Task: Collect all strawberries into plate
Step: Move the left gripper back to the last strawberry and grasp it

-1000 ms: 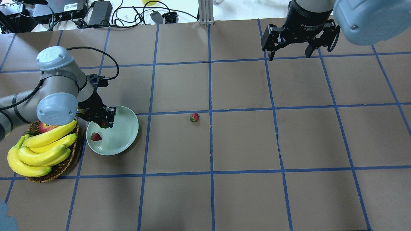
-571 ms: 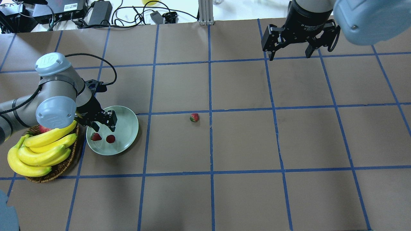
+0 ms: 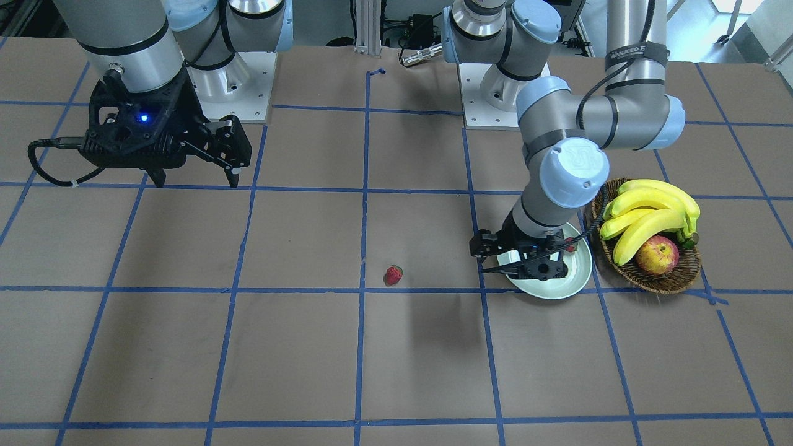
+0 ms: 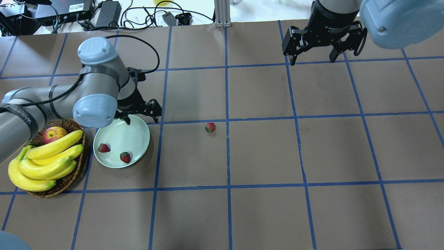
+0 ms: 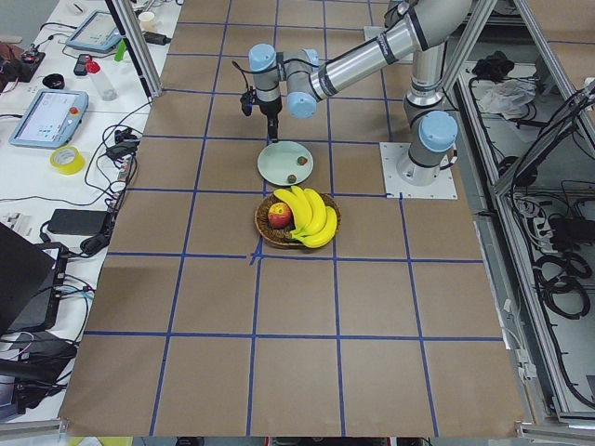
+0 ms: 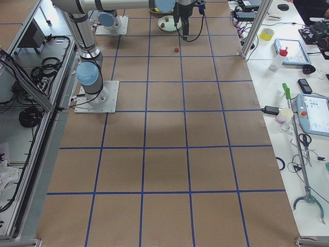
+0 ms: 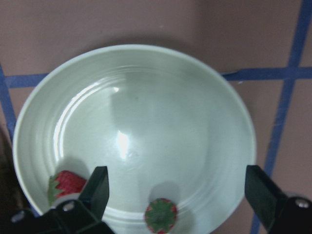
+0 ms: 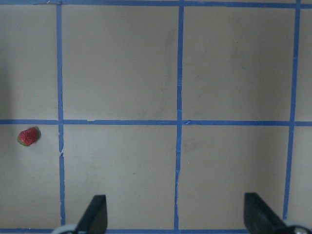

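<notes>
The pale mint plate [image 4: 130,133] lies left of centre, beside the basket. Two strawberries [image 4: 103,148] [image 4: 125,157] lie in it; they also show in the left wrist view [image 7: 66,184] [image 7: 161,215]. The third strawberry [image 4: 210,127] lies alone on the brown table, also in the front view [image 3: 393,275] and the right wrist view [image 8: 28,136]. My left gripper [image 4: 143,116] is open and empty, above the plate's far rim. My right gripper [image 4: 314,57] is open and empty, high over the far right of the table.
A brown wicker basket [image 4: 67,182] with bananas [image 4: 45,161] and a red-yellow apple [image 4: 53,133] stands just left of the plate. Cables and power bricks [image 4: 107,14] lie beyond the table's far edge. Blue tape lines grid the table.
My left gripper opened and let a strawberry drop into the plate, where it rolled toward the near rim. The left gripper then moved away to the plate's far rim. The right arm has not moved.
</notes>
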Motion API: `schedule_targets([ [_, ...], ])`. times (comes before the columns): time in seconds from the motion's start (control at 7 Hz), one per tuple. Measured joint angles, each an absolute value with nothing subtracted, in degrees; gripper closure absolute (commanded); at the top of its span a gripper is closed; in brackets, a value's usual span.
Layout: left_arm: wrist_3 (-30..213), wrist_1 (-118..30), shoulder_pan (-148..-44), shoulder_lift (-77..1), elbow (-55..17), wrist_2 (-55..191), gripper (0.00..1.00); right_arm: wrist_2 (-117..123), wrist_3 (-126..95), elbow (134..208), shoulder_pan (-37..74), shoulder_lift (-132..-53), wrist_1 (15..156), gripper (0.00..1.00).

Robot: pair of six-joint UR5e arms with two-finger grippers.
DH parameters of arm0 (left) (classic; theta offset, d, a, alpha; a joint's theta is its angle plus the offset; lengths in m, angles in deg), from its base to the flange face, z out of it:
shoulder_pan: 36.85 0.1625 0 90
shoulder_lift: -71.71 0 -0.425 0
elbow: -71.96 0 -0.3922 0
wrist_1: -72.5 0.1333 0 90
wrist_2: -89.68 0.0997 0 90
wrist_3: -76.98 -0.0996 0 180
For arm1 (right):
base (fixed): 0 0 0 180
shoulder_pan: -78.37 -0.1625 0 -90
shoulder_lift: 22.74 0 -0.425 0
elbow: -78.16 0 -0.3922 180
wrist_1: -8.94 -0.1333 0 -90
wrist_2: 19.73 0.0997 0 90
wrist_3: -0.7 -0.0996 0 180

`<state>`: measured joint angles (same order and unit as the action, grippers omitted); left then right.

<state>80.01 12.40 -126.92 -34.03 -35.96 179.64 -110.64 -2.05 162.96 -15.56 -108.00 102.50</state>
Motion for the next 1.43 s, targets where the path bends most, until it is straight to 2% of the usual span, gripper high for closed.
schedule_targets([
  [0.43, 84.62, 21.35, -134.95, -38.32, -34.94, 173.7, 0.0, -110.72, -2.11, 162.9, -15.59, -107.92, 102.6, 0.0],
  [0.57, 85.19, 24.48, -137.38, -40.48, -34.87, 172.76, 0.02, -110.78, -2.11, 162.89, -15.59, -107.91, 102.61, 0.0],
  [0.71, 85.87, 26.75, -139.13, -42.4, -34.75, 172.47, 0.07, -110.81, -2.11, 162.86, -15.58, -107.91, 102.63, 0.0],
  [0.86, 86.77, 28.55, -140.01, -43.88, -34.61, 172.33, 0.25, -110.87, -2.11, 162.83, -15.56, -107.91, 102.61, 0.0],
  [1.0, 87.92, 29.59, -140.73, -44.98, -34.53, 172.34, 0.52, -110.92, -2.11, 162.82, -15.55, -107.88, 102.57, 0.0],
  [1.14, 88.54, 30.01, -141.51, -45.72, -34.44, 172.5, 0.56, -110.97, -2.11, 162.82, -15.53, -107.85, 102.55, 0.0],
  [1.43, 89.2, 30.11, -142.54, -46.13, -34.29, 172.68, 0.81, -111.03, -2.11, 162.88, -15.5, -107.82, 102.54, 0.0],
])
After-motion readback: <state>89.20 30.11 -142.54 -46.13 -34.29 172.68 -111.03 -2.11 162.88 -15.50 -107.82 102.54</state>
